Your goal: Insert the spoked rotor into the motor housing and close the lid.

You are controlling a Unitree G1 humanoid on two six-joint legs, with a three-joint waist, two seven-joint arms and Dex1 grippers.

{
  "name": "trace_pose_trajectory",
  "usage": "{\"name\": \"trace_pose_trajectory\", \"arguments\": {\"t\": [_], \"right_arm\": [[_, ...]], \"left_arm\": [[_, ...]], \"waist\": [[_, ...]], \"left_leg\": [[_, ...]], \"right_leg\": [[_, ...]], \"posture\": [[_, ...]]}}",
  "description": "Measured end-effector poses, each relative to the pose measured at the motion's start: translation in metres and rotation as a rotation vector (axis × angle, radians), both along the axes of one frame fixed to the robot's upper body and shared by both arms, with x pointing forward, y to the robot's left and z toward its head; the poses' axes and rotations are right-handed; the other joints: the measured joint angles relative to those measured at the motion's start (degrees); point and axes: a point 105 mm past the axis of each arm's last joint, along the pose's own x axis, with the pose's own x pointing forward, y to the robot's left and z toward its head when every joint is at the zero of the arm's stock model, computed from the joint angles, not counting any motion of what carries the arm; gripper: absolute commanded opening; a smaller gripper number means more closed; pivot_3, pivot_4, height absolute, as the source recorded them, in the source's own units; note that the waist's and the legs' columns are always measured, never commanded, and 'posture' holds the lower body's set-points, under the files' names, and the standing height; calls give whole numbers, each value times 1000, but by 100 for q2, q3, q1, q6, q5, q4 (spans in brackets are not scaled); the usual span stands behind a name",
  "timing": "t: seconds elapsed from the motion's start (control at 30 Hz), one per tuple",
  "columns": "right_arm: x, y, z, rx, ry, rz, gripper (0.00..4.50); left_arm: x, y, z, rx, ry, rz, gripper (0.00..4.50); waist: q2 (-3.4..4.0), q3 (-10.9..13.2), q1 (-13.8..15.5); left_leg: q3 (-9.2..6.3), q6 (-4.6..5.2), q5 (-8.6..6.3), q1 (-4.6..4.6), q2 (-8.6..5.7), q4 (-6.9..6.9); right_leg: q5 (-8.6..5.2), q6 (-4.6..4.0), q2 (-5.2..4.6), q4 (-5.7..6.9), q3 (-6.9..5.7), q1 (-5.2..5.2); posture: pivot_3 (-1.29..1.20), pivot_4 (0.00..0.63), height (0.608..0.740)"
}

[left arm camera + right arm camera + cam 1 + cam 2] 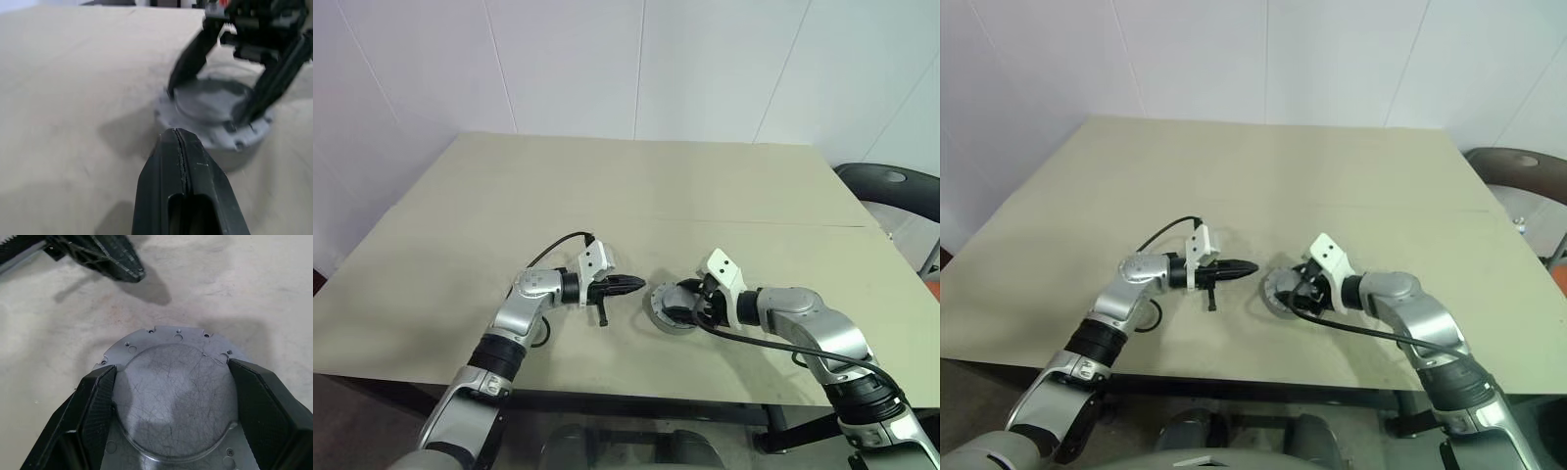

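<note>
Right wrist view: nearest the lens, the right gripper (171, 396) is standing with its two black fingers (93, 406) spread wide, one on each side of a round grey disc, the lid (176, 396), at the centre of the frame. The fingers are lying against or just beside the disc's rim; whether they are pressing cannot be told. The lid is sitting flat on the flanged top of the motor housing (146, 340), so neither windings nor rotor can be seen. The left gripper's tip (117, 264) is hanging at the upper left, apart from the housing.

Left wrist view: the left gripper (182, 147) is rising from the lower centre with its fingers pressed together and holding nothing. Beyond it, at centre right, the housing (215, 137) is resting on the table (73, 98), with the right gripper's fingers (195, 54) straddling the lid.

Left eye view: the housing (668, 311) is lying near the table's front edge at lower centre, the right gripper (690, 304) on it, the left gripper (628, 285) just beside it and not touching.

Judgement: the lid-closing step appears to be in hand. To do it well, the right gripper should be keeping the lid level and centred on the flange while seating it, and the left tip should be steadying the housing or pressing squarely, not prying at one edge.
</note>
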Motion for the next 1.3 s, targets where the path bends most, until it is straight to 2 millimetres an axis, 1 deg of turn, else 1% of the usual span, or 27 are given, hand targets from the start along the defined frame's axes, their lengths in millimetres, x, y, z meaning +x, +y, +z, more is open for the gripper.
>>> {"name": "trace_pose_trajectory", "arguments": {"t": [0.13, 0.4, 0.7, 0.83, 1.0, 1.07, 1.17, 1.3], "right_arm": [[-2, -3, 0, -4, 4, 14, 3225], [-1, -4, -3, -23, -27, 25, 3225], [-3, -6, -7, -68, -39, 56, 3225], [-3, -8, -7, -75, -38, 57, 3225], [-3, -8, -7, -79, -45, 58, 3225], [-4, -9, -8, -57, -42, 46, 3225], [-7, -9, -6, -6, -19, 28, 3225], [-10, -8, -5, 17, 2, 27, 3225]], "left_arm": [[0, -1, -4, -2, 16, 1, 0], [-1, -1, -4, -2, 15, -4, 0], [-1, -3, -4, -7, 16, -9, 0], [-2, -10, -1, -21, 12, -23, 0], [-4, -23, -1, -11, 7, -74, 0], [-3, -27, 1, -7, 1, -86, 0], [-3, -27, -1, -6, 6, -89, 0], [-3, -27, -2, -5, 9, -91, 0]], "waist": [[0, 0, 10], [-6, -4, 6], [-11, -90, 28], [-15, -99, 43], [-18, -105, 55], [-19, -106, 55], [-18, -105, 47], [-18, -105, 49]], "left_leg": [[-4, 10, -6, -1, -5, 2], [-5, 14, -9, 0, -11, 11], [-5, 24, -15, 6, -21, 8], [-5, 29, -19, 6, -31, 9], [-6, 31, -20, 6, -37, 9], [-7, 31, -20, 7, -37, 9], [-8, 31, -20, 5, -37, 5], [-11, 36, -21, 2, -38, 1]], "right_leg": [[-5, 8, -1, 0, -2, 2], [-6, 8, -10, -1, -3, 12], [-7, 10, -21, -8, -4, 21], [-8, 11, -29, -13, -4, 26], [-8, 11, -34, -13, -4, 28], [-8, 11, -34, -13, -4, 28], [-11, 16, -33, -12, -5, 24], [-17, 26, -31, -10, -6, 17]], "posture": [[0, 0, 740], [0, 0, 740], [0, 0, 740], [0, 0, 740], [0, 0, 740], [0, 0, 740], [0, 0, 740], [0, 0, 740]]}}
